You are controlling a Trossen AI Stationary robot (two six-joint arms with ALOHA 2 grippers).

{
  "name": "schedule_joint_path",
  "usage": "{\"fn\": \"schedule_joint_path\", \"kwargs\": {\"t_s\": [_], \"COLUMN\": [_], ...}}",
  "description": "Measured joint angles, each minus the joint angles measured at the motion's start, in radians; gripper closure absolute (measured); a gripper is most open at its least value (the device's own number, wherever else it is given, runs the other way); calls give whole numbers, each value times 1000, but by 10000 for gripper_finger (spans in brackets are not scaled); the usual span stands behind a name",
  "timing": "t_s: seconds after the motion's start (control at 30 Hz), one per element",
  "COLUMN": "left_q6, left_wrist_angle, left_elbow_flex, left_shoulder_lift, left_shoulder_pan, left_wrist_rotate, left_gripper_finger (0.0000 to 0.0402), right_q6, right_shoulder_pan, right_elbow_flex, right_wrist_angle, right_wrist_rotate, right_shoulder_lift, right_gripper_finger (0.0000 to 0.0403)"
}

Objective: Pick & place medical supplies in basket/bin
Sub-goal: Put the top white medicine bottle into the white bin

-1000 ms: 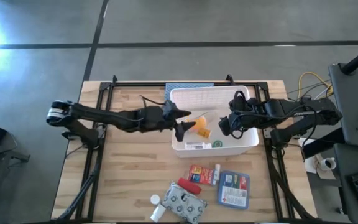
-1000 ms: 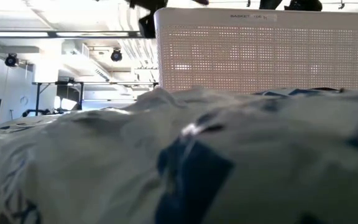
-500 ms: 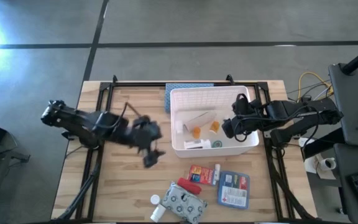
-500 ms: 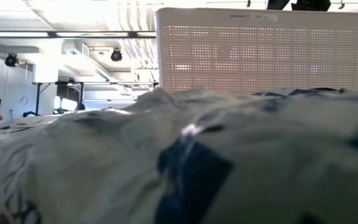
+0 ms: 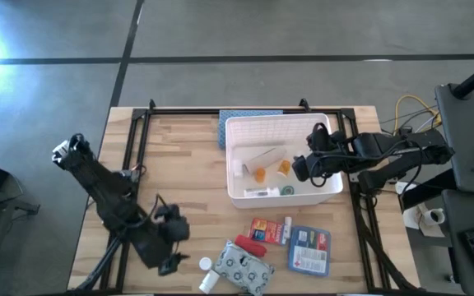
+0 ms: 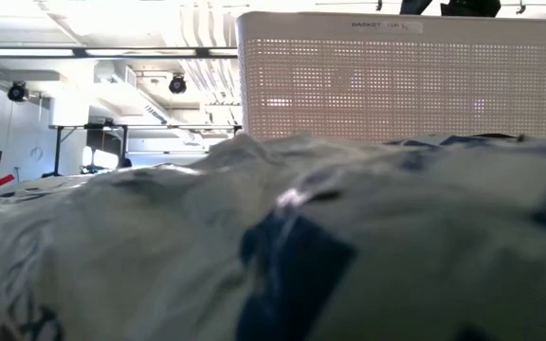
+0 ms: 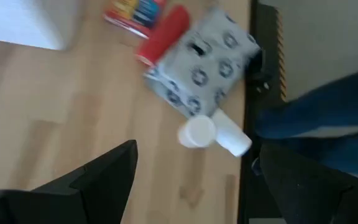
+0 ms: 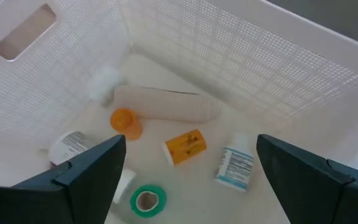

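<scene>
The white bin point(image 5: 278, 200) stands at the table's middle right, with orange vials point(image 8: 182, 147), a white bottle point(image 8: 234, 167) and a teal roll of tape point(image 8: 146, 201) lying on its floor. My right gripper point(image 5: 303, 168) hangs open over the bin's right part, empty point(image 8: 191, 180). My left gripper point(image 5: 171, 261) is open and empty near the table's front left point(image 7: 194, 186). Just ahead of it lie two white pill bottles point(image 7: 197, 132), then the grey patterned pouch point(image 7: 207, 62) and the red tube point(image 7: 163, 34). The red-orange box point(image 5: 263, 228) and the blue-white flat box point(image 5: 309, 250) lie to their right.
A blue-grey mat point(image 5: 249, 115) lies behind the bin at the far edge. Black frame rails point(image 5: 130, 164) run along the table's sides. Blue cloth of a person point(image 7: 316, 112) shows past the near edge. In the low view a white and blue item point(image 6: 282, 246) blocks most of the picture.
My left gripper has let go of an orange vial over the bin; the vial now lies inside. The gripper has then swung out of the bin toward the table's left and near edges, turning to point at the white pill bottles. My right gripper has kept still.
</scene>
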Motion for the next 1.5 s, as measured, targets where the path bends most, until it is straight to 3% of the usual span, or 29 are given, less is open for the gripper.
{"fn": "schedule_joint_path", "kwargs": {"t_s": [0.33,0.5,1.17,1.37,1.5], "left_q6": [35,137,183,183,183], "left_wrist_angle": [566,664,551,553,535], "left_elbow_flex": [-377,-468,-245,-226,-234], "left_shoulder_lift": [2,27,350,389,384], "left_shoulder_pan": [-44,-43,-42,-35,-29], "left_wrist_rotate": [-4,-44,-64,-84,-85], "left_gripper_finger": [85,85,85,90,120], "right_q6": [77,96,79,77,77], "right_shoulder_pan": [45,57,56,56,56], "right_elbow_flex": [0,0,-1,-2,-3], "right_wrist_angle": [10,10,8,8,8], "right_wrist_rotate": [-4,-8,-26,-25,-25], "right_shoulder_lift": [0,0,1,1,1], "right_gripper_finger": [51,51,51,51,51]}}
